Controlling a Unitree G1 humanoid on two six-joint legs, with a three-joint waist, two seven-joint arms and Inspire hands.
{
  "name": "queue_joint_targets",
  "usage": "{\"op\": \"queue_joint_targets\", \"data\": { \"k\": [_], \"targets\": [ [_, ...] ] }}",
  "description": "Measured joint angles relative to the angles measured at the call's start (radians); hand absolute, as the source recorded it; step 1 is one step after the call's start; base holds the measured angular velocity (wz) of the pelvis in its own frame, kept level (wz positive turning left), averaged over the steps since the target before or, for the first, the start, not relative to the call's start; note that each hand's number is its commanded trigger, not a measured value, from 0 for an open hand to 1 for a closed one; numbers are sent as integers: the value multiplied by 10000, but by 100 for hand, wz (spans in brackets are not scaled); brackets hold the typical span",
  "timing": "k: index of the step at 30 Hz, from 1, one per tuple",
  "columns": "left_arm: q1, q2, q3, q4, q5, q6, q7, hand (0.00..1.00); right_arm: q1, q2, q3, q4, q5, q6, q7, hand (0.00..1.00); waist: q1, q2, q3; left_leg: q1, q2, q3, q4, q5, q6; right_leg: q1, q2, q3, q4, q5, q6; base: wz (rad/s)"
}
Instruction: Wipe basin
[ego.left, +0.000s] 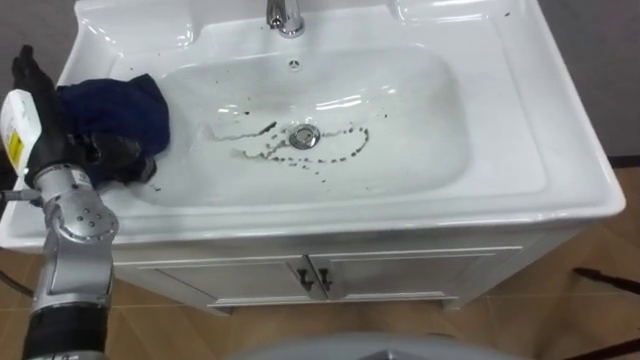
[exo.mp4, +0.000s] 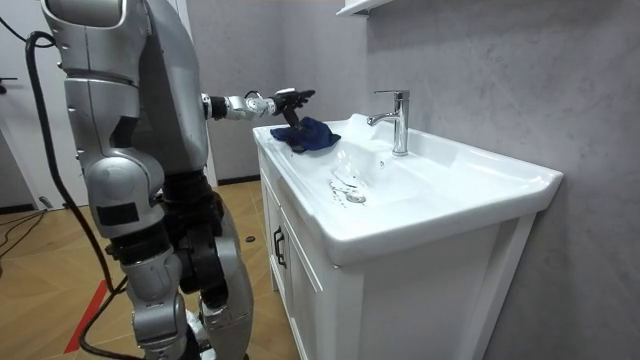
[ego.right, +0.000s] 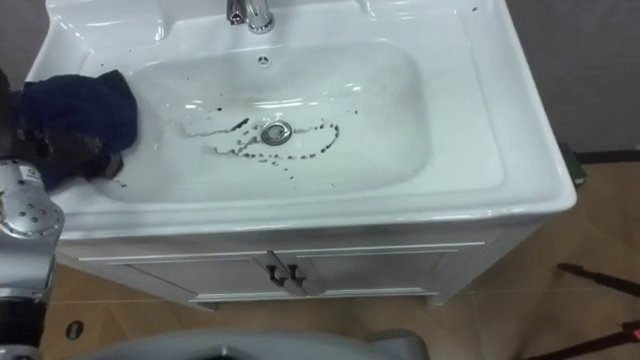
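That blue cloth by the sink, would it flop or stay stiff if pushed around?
Likely floppy: the cloth lies bunched in folds at the left hand. Probably light, being loose fabric, and should slide easily over the glossy basin.

The white ceramic basin (ego.left: 430, 140) carries dark, smeared streaks (ego.left: 330, 160) ringing its drain (ego.left: 305, 135) at the bowl's centre. A bunched dark blue cloth (ego.left: 115, 108) lies over the bowl's left edge, by the open left hand (ego.left: 112, 158).

The body is silver-grey with black joints and a black shoulder cable. The left hand (ego.left: 50, 135) is black, on a silver forearm.
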Motion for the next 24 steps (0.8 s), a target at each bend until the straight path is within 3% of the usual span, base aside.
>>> {"op": "queue_joint_targets", "data": {
  "k": [2, 10, 24],
  "targets": [
    [-340, 0, 0, 321, 25, 44, -9, 0, 21, -19, -234, -42, -9, 60, -74, 0, -12, 8, -5, 12, 1, 8, -3, 3, -4, -33, 8, 13, 14, 2, -4, -2],
    [-369, -121, -783, 1056, 4, 456, -240, 0, 161, -87, -336, -302, 19, 61, -92, 0, -264, 85, 23, -8, 34, 14, -7, 22, -35, -91, 39, 16, 5, 4, -7, 0],
    [-785, -220, -822, 2543, 10, 259, -160, 0, 73, -176, -310, -439, 61, -84, -165, 0, -248, 8, 32, 11, 44, 31, 12, 21, -35, -99, 61, 166, 143, 6, -13, -1]
  ]
}}
